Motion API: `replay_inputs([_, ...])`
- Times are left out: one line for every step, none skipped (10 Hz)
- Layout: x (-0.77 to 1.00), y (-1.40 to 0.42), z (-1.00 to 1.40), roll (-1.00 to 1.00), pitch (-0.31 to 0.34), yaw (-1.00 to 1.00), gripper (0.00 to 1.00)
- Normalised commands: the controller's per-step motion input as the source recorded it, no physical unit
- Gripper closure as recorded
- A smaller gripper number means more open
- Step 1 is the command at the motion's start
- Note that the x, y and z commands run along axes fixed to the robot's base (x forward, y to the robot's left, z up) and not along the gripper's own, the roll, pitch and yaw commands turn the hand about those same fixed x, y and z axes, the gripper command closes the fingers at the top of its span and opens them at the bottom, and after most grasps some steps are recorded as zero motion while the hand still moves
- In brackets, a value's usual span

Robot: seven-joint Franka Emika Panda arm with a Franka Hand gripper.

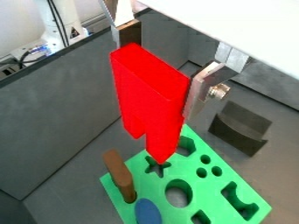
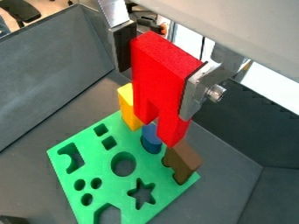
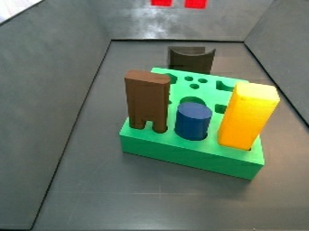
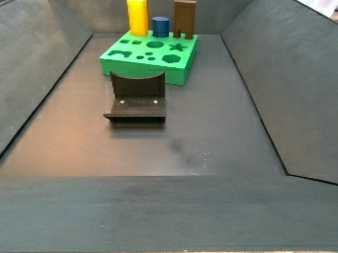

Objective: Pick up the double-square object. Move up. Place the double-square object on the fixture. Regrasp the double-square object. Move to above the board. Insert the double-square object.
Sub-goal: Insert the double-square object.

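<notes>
The gripper [image 2: 163, 66] is clamped on the red block [image 2: 162, 86], high above the green board [image 2: 105, 171]. If it comes down off-line, the block's narrow foot could catch a hole's edge and jam or twist.

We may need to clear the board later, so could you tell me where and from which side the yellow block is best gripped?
Grip the yellow block on its upper half, coming straight down from above. It stands upright in the board, so its top is free, while the blue cylinder stands close beside it; jaws across the other two faces seem safer. The gripper, above the board, holds the double-square object.
</notes>
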Motion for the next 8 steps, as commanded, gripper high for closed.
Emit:
replay_inputs([0.82, 0.01, -0.06, 0.14, 0.037, -0.26, 1.00])
replay_inputs([0.76, 0.07, -0.04, 0.13, 0.017, -0.34, 1.00])
replay_inputs([0.79, 0.08, 0.00, 0.09, 0.000, -0.35, 1.00])
replay_inputs([0.85, 0.08, 0.00, 0.04, 0.000, -0.32, 1.00])
replay_inputs([0.47, 0.00, -0.04, 0.00, 0.000, -0.17, 1.00])
replay_inputs([0.00, 0.00, -0.03, 0.00, 0.000, 0.00, 1.00])
replay_inputs([0.24, 0.00, -0.33, 0.00, -0.104, 0.03, 1.00])
replay_inputs([0.17, -0.02, -0.43, 0.05, -0.106, 0.35, 1.00])
